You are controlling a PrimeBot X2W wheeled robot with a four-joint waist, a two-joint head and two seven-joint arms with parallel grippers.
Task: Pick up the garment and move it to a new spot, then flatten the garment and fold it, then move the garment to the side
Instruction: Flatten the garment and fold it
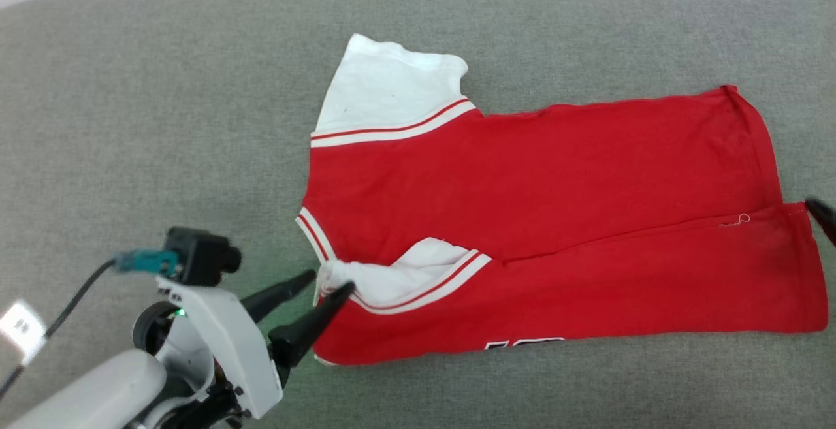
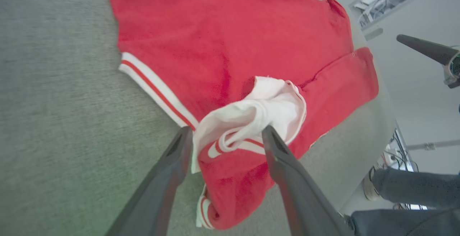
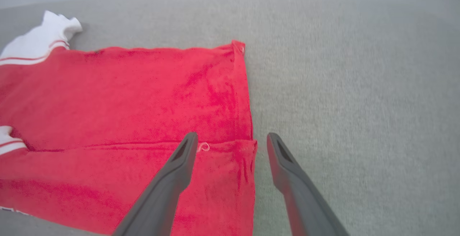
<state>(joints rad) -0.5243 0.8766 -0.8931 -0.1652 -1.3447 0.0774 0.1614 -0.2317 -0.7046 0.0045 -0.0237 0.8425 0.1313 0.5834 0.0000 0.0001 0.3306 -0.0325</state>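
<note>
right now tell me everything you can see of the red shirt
The shirt is soft red knit with white sleeves and red-and-white stripe trim, lying flat on the gray table, neck end toward the robot's left. Its near side is folded over the body, the near sleeve bunched there; black-and-white lettering peeks at the near edge. The open left claw straddles that sleeve; the open right claw straddles the hem edge.

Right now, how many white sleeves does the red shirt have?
2. One white sleeve lies flat at the far side of the red jersey; the other sleeve is folded onto it beside the left fingers.
</note>
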